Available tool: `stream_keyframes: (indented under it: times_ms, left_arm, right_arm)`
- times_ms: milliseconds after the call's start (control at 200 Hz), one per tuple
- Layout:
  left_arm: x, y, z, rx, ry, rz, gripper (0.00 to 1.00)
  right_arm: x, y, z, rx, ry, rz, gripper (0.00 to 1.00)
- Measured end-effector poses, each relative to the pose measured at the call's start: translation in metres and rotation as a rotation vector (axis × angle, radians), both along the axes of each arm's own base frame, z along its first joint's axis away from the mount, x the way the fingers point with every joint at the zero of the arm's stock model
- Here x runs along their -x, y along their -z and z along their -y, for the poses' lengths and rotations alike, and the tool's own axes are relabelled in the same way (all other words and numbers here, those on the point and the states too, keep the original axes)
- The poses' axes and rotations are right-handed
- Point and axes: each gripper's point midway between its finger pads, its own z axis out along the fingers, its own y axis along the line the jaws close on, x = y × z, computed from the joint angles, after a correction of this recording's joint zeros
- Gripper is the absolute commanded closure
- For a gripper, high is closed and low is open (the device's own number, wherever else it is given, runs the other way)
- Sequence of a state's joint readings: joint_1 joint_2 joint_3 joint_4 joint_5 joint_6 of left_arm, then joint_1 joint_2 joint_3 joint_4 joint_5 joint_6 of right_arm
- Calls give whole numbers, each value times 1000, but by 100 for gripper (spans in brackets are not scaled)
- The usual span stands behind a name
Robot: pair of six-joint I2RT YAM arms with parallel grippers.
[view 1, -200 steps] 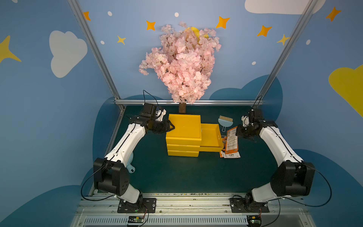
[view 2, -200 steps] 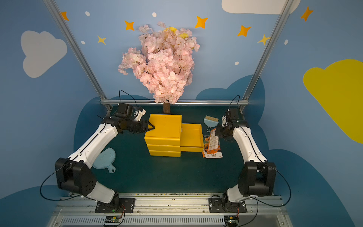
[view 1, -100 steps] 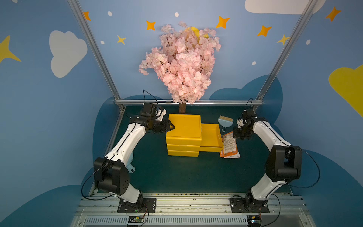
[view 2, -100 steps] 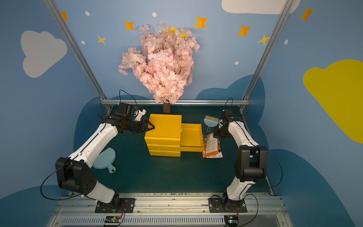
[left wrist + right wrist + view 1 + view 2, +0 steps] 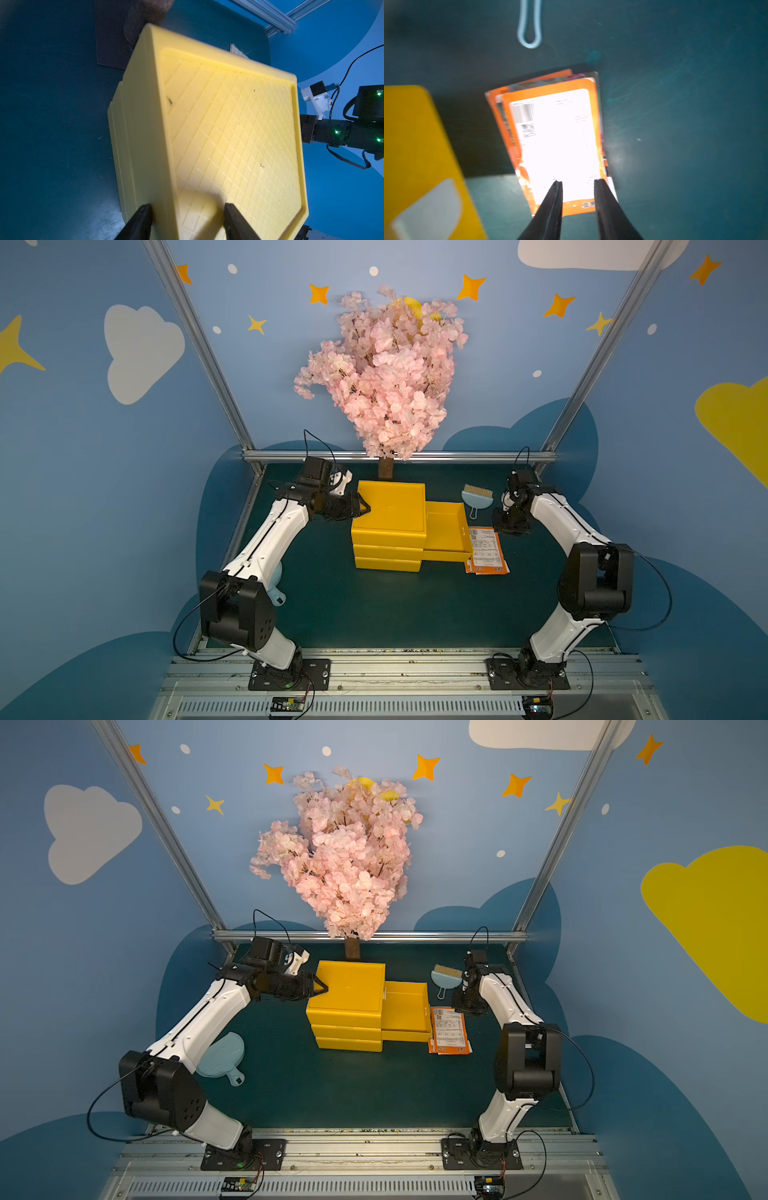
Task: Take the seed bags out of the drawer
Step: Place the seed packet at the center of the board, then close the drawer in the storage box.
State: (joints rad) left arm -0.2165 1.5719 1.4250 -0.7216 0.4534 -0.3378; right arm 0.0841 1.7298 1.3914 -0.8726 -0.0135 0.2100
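Observation:
The seed bags (image 5: 486,549) (image 5: 450,1029) lie in a flat stack on the green mat, just right of the open yellow drawer (image 5: 446,531) (image 5: 405,1006). The top bag shows its orange-bordered white back (image 5: 556,135). In both top views the drawer looks empty. My right gripper (image 5: 578,180) (image 5: 505,526) hovers over the far end of the stack, open, with nothing between its fingers. My left gripper (image 5: 188,205) (image 5: 363,508) is shut on the left top edge of the yellow drawer cabinet (image 5: 228,124) (image 5: 349,986).
A pale blue brush (image 5: 478,493) (image 5: 446,975) lies behind the bags, its handle loop (image 5: 529,31) pointing at them. A pink blossom tree (image 5: 382,377) stands behind the cabinet. A pale blue dustpan (image 5: 220,1056) lies under the left arm.
The right gripper lowered a seed bag onto the stack beside the drawer and opened, letting it go. Its elbow swung in. The left arm stayed put.

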Motion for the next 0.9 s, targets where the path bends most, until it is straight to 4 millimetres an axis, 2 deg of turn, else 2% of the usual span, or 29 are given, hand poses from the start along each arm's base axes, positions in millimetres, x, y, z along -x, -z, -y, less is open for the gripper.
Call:
stream_keyframes:
  times_ms: [175,350,901]
  left_arm:
    - [0,0,0,-1,0,1,43]
    - [0,0,0,-1,0,1,43]
    - [1,-1,-1,-9,-5,6,43]
  right_arm:
    - [3,-10,-30,-144,-19,43,66]
    - [7,-12,-56,-252,-47,43,66]
    - [19,-26,-119,-392,-149,56,66]
